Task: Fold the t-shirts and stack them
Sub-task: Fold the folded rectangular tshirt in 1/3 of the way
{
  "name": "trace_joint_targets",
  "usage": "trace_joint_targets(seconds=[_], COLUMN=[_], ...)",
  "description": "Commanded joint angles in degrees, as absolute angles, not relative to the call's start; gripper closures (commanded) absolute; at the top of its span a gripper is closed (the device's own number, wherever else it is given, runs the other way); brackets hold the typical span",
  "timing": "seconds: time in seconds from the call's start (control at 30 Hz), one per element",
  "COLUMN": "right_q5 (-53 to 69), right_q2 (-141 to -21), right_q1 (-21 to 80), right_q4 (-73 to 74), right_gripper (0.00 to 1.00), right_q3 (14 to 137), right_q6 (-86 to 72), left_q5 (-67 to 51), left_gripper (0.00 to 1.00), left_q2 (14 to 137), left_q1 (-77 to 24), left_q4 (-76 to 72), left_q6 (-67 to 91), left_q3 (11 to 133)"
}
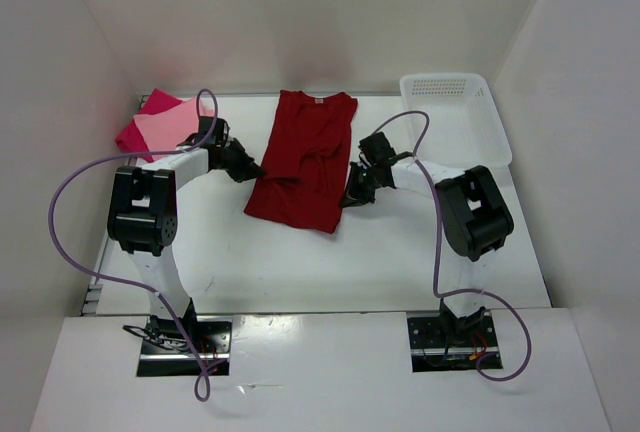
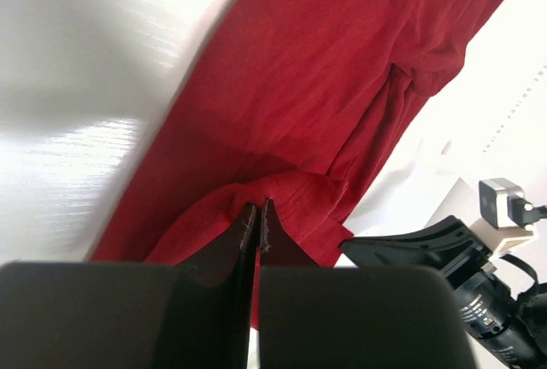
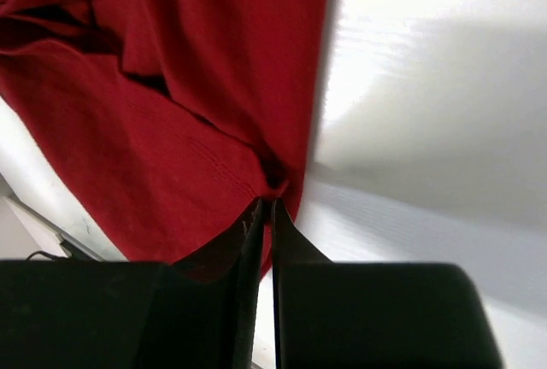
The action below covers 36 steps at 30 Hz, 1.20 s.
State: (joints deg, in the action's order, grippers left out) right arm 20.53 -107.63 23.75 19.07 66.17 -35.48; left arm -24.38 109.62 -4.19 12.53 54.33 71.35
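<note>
Closest to the lens in the left wrist view, the left pincer (image 2: 259, 213) is clenched, its two black fingers pressed flat together with no gap. Their tips pinch a raised fold of the dark red t-shirt (image 2: 308, 104), whose cloth spreads away from the tips toward the upper right of the frame, creased and bunched along its right side.

In the right wrist view the right pincer (image 3: 266, 212) is likewise closed to a thin slit. It grasps the same dark red t-shirt at its edge, where the fabric puckers just above the tips; the cloth fills the upper left of that frame, and bare white tabletop (image 1: 300, 262) lies to the right.

From above, the two pincers sit on opposite side edges of the dark red t-shirt, which lies lengthwise in the middle of the tabletop, collar toward the top of the frame. At upper left, well apart from it, the pale pink t-shirt (image 1: 168, 130) lies on top of the crimson-pink t-shirt (image 1: 150, 105). A white lattice basket (image 1: 443, 79) stands at upper right.
</note>
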Motion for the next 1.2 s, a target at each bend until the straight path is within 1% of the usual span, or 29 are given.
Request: trace_joint_targets(seconds=[0.0, 0.13, 0.3, 0.4, 0.57, 0.7, 0.83, 0.87, 0.9, 1.0, 1.03, 1.1, 1.13, 1.17], right_q5=[19.07, 15.74, 12.75, 13.27, 13.80, 15.12, 13.37, 13.36, 12.40, 10.99, 10.99, 10.37, 10.37, 10.37], right_q2=[-107.76, -103.47, -97.22, -97.21, -102.98, -110.90, -117.68, -119.25, -119.27, -119.27, -118.66, -117.87, -117.34, -116.55], right_q1=[23.73, 23.73, 23.73, 21.98, 20.04, 18.98, 17.76, 17.75, 17.75, 17.23, 16.70, 16.70, 16.70, 16.70], right_q4=[19.77, 21.18, 23.81, 24.34, 24.35, 23.73, 24.26, 25.04, 25.66, 25.14, 25.14, 25.14, 25.14, 25.14], right_gripper=[0.92, 0.98, 0.98, 0.98, 0.98, 0.98, 1.00, 1.00, 1.00, 1.00, 0.95, 0.88, 0.81, 0.74], right_q3=[69.08, 69.08, 71.97, 75.14, 82.94, 88.93, 94.82, 95.53, 96.32, 96.86, 96.86, 96.86, 96.86, 96.16], right_q6=[-34.54, -34.54, -34.54, -34.54, -32.52, -31.29, -30.76, -30.76, -30.76, -31.28, -31.29, -31.29, -31.29, -31.29], left_q5=[-25.92, -26.46, -28.56, -28.56, -28.56, -28.56, -28.04, -30.04, -30.06, -30.67, -30.67, -30.67, -30.67, -30.67], left_gripper=[1.00, 1.00, 1.00, 1.00, 1.00, 1.00, 1.00, 0.99, 0.96, 0.74, 0.61, 0.54, 0.51, 0.45], left_q2=[108.37, 107.85, 102.94, 101.70, 106.78, 115.02, 122.07, 124.34, 125.15, 125.16, 124.37, 122.44, 121.39, 118.33], left_q1=[-4.04, -4.04, -3.52, -3.52, -2.99, -2.99, -2.99, -2.99, -2.99, -2.99, -2.99, -1.85, -1.32, -0.19], left_q4=[11.07, 11.07, 12.39, 12.39, 12.39, 12.39, 11.61, 11.60, 11.08, 8.01, 8.00, 8.00, 8.00, 8.52], left_q6=[53.96, 53.44, 53.44, 54.05, 54.05, 54.58, 54.06, 54.05, 54.05, 54.05, 52.83, 51.69, 50.29, 49.58], left_q3=[71.10, 71.10, 71.63, 72.77, 81.54, 85.95, 92.26, 93.24, 94.03, 94.04, 94.04, 93.17, 91.86, 89.93])
